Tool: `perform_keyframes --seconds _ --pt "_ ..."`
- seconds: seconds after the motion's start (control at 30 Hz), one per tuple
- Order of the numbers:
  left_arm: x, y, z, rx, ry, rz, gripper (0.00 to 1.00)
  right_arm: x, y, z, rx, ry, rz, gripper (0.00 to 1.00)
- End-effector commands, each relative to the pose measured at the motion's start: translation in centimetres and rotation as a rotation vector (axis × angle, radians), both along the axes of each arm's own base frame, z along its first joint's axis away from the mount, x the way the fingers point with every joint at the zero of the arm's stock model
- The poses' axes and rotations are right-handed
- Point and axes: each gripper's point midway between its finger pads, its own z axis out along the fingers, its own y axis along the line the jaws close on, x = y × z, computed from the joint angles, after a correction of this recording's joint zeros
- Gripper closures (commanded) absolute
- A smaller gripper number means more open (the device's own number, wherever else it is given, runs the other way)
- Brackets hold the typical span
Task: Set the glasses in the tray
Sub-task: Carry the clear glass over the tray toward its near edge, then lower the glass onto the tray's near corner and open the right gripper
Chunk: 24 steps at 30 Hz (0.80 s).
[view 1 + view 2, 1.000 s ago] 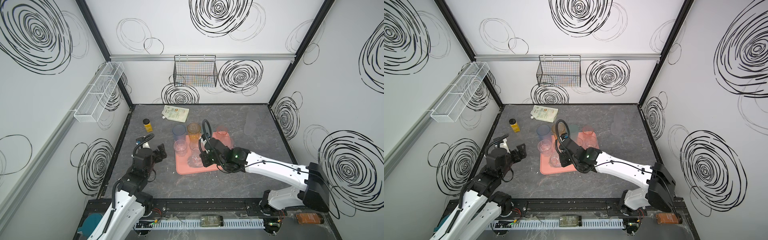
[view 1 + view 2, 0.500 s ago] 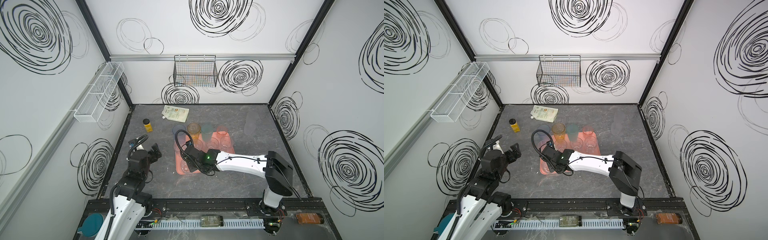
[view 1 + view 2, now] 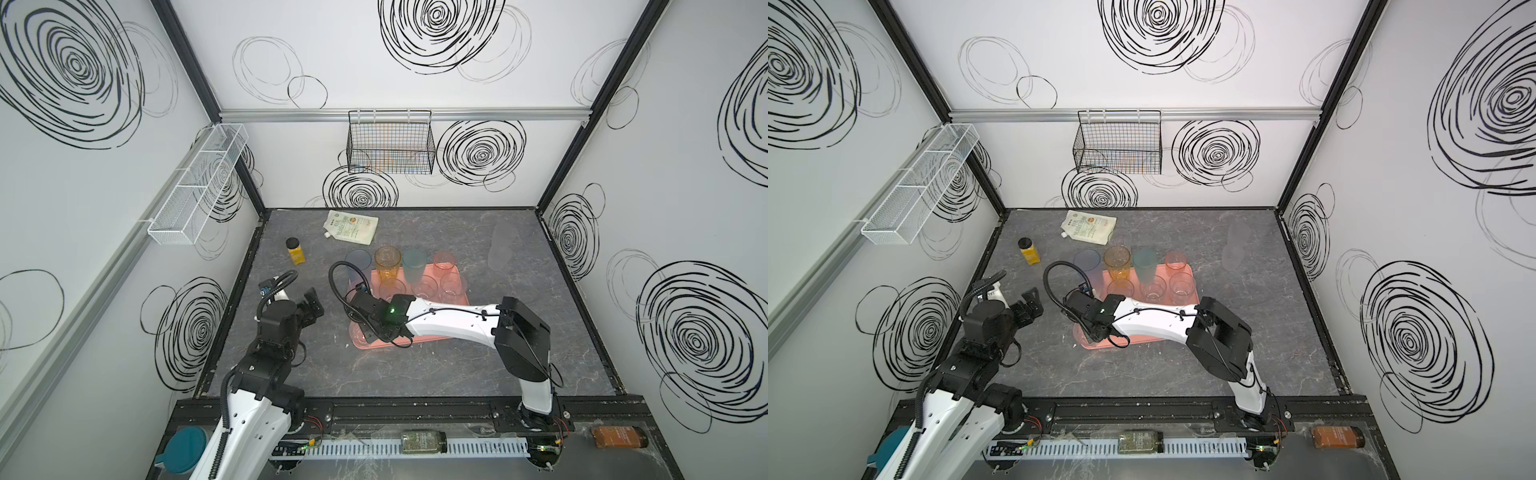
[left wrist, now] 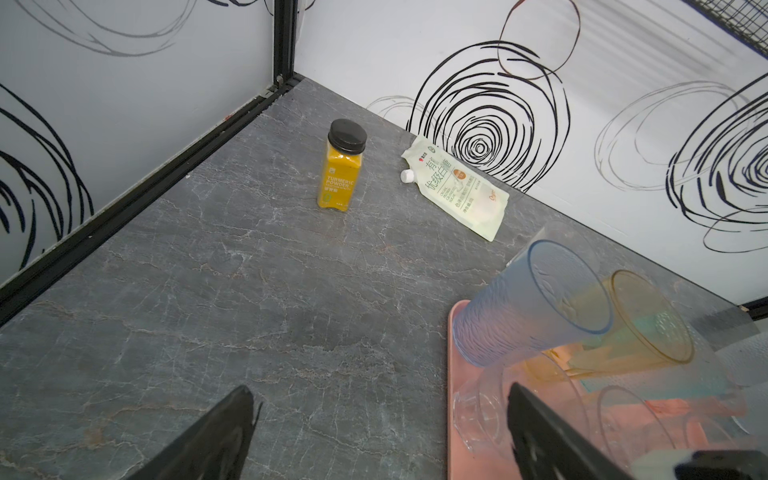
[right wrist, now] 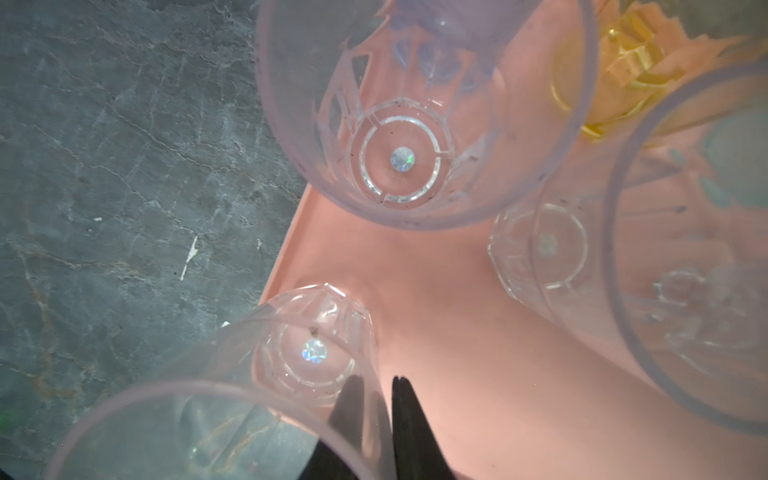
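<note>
The salmon-pink tray (image 3: pixel 432 340) (image 3: pixel 1142 341) lies mid-table. Along its far edge stand tall blue (image 3: pixel 358 261), amber (image 3: pixel 387 259), teal (image 3: pixel 414 262) and pink (image 3: pixel 444 262) glasses, with short clear ones (image 3: pixel 426 284) in front of them. My right gripper (image 3: pixel 365 334) (image 5: pixel 376 380) reaches down at the tray's near-left corner. It is shut on the wall of a clear faceted glass (image 5: pixel 307 332), one finger inside and one outside, and the glass's base rests on the tray (image 5: pixel 457 332). My left gripper (image 3: pixel 313 305) (image 4: pixel 380 388) hangs open and empty over the table, left of the tray.
A tall frosted glass (image 3: pixel 500 249) stands on the table at the back right, apart from the tray. A yellow black-capped bottle (image 3: pixel 294 251) and a white pouch (image 3: pixel 351 226) sit at the back left. A wire basket (image 3: pixel 390 147) hangs on the back wall.
My right arm has swung from the tray's middle to its near-left corner and come down there. My left arm has drawn back a little towards the left.
</note>
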Motion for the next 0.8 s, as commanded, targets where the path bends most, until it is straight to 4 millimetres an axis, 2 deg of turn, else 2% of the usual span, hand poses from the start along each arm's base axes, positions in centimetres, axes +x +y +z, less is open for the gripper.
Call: perform_keyframes --seconds 0.0,0.07,0.2,0.33,0.4,0.5,0.6,0.67,0.77 --pt "0.4 0.0 0.9 0.005 -0.049 0.000 0.03 -0.6 -0.1 0.2 -0.034 0.010 0.011 0.71" --pt "0.4 0.0 0.9 0.006 -0.050 0.000 0.03 -0.7 0.1 0.9 -0.021 0.015 0.016 0.66" --pt "0.4 0.0 0.9 0.010 -0.045 0.002 0.03 -0.9 0.3 4.0 0.039 0.007 0.032 0.57" --pt "0.4 0.1 0.9 0.015 -0.041 0.007 0.03 -0.6 -1.1 8.1 0.106 -0.009 0.021 0.53" --pt "0.4 0.1 1.0 0.013 -0.044 0.005 0.03 -0.1 -2.8 10.1 0.149 -0.024 0.002 0.51" --pt "0.4 0.0 1.0 0.011 -0.043 0.003 0.02 1.0 -5.9 12.1 0.210 -0.033 -0.046 0.50" --pt "0.7 -0.5 1.4 0.008 -0.052 -0.028 0.00 2.9 -10.1 13.1 0.248 -0.064 -0.137 0.49" --pt "1.0 -1.4 1.9 0.009 -0.055 -0.067 0.00 4.3 -13.1 13.6 0.266 -0.121 -0.210 0.48" --pt "1.7 -3.2 3.1 0.032 -0.060 -0.135 0.00 5.9 -16.6 15.0 0.323 -0.209 -0.278 0.47"
